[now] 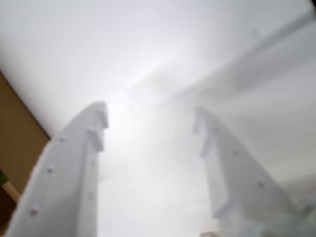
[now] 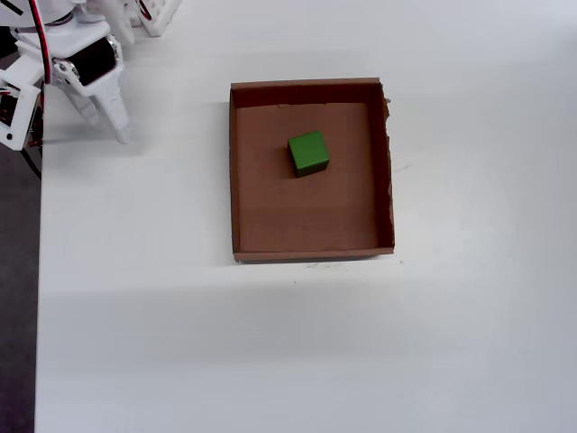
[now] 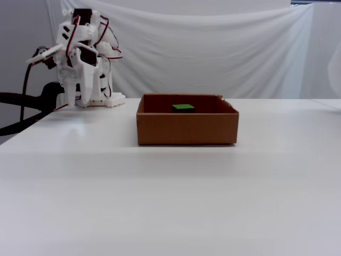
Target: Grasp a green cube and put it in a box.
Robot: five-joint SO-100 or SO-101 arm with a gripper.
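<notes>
Already the green cube (image 2: 308,152) sits inside the box (image 2: 311,255) — well apart from the empty, spread gripper (image 2: 115,129)

A white table (image 2: 270,343) carries a brown cardboard box (image 2: 236,180) near its middle and the robot arm's base (image 3: 101,100) at its far corner.

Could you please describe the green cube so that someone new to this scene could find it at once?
On the white table, look for the shallow brown cardboard box near the middle in the overhead view. The green cube sits on its floor, towards the upper wall, touching no side. It is the only green thing in sight, far smaller than the box.
</notes>
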